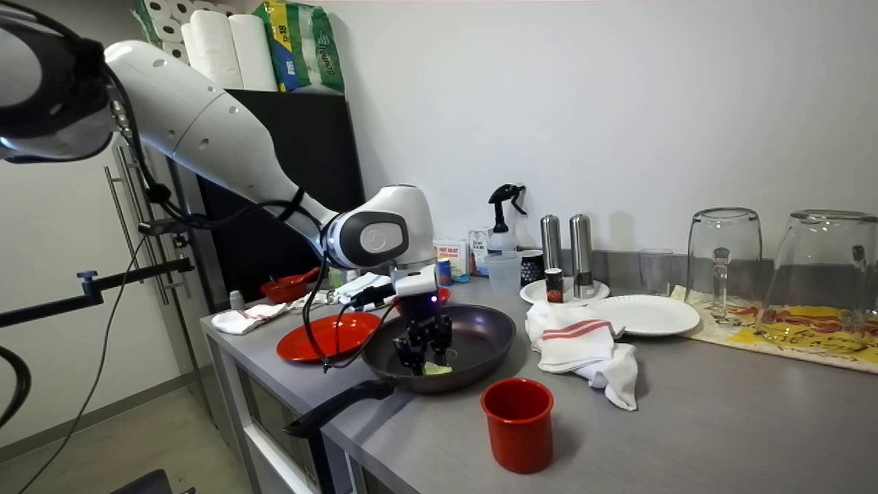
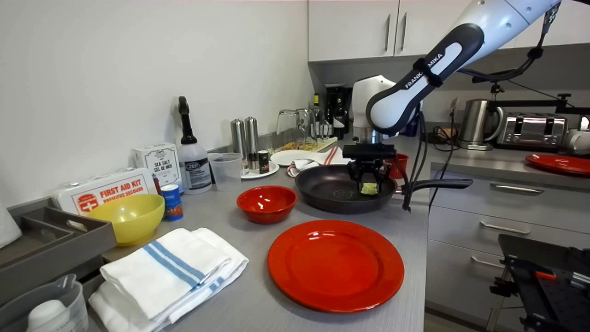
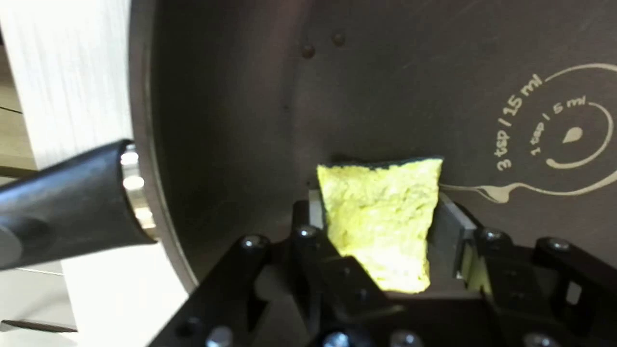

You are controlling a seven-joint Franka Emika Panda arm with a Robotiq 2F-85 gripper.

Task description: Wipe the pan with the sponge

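The dark pan [image 1: 483, 336] sits on the counter and shows in both exterior views [image 2: 322, 189]. Its black handle [image 1: 339, 408] reaches past the counter edge. In the wrist view, the pan floor [image 3: 231, 120] carries pale printed measuring marks and a few droplets. The small yellow-green sponge [image 3: 381, 221] has a dark scrub edge. My gripper [image 2: 369, 184] points down inside the pan near the handle side, its fingers on either side of the sponge [image 2: 368, 189]. It appears shut on the sponge, though part of one pad's inner face shows beside it. Whether the sponge touches the pan floor is unclear.
A red cup [image 1: 518, 425] stands near the pan's handle side. A white towel [image 1: 583, 343] with red stripes lies beside the pan. A red bowl [image 2: 267, 203] and a red plate [image 2: 335, 265] lie close by. Cables [image 2: 417, 161] hang from the arm over the handle.
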